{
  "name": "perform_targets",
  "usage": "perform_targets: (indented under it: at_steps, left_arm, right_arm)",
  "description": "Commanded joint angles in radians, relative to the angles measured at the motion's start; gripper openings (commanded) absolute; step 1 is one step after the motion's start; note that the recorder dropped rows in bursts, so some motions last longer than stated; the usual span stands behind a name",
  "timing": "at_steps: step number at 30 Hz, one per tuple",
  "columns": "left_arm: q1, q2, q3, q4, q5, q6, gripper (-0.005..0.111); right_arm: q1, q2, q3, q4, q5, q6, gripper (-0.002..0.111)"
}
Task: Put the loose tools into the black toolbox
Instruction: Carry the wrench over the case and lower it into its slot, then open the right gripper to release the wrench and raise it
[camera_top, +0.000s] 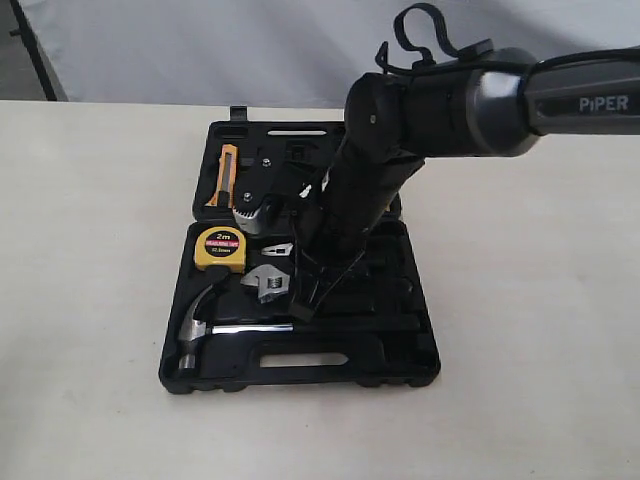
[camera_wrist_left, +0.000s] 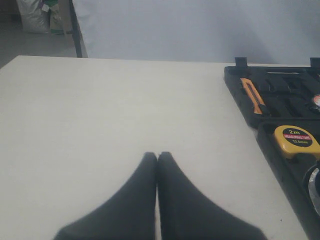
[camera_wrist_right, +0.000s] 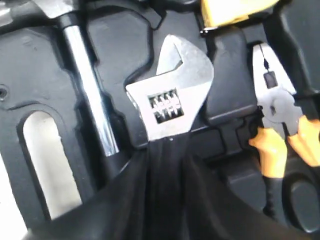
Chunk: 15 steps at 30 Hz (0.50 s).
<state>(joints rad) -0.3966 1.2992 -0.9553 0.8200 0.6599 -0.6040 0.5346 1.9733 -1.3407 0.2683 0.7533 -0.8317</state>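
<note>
So the right pincer (camera_wrist_right: 167, 162) grips the black adjustable wrench with silver jaw (camera_wrist_right: 172, 95) by its handle, head past the tips, over the large black moulded plastic toolbox (camera_wrist_right: 45, 65). I'd square it to its recess beside the steel-shafted claw hammer (camera_wrist_right: 90, 100), then release. Meanwhile the left pincer (camera_wrist_left: 158, 162) is pinched shut, empty.

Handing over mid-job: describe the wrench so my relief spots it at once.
Find the open black toolbox in the middle of the table, then its nearer half. The adjustable wrench lies between the yellow tape measure and the steel shaft of the hammer, handle between the fingers of the right gripper. Only it has a silver open jaw with a ridged screw.
</note>
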Motion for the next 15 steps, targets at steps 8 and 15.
perform_targets:
  at_steps: [8, 15]
  left_arm:
    - [0.003, -0.008, 0.009, -0.014, -0.017, -0.01, 0.001]
    - [0.003, -0.008, 0.009, -0.014, -0.017, -0.01, 0.001]
  right_arm:
    - [-0.004, 0.043, 0.005, 0.033, -0.031, -0.048, -0.001]
    - [-0.004, 0.044, 0.005, 0.038, -0.092, -0.05, -0.001]
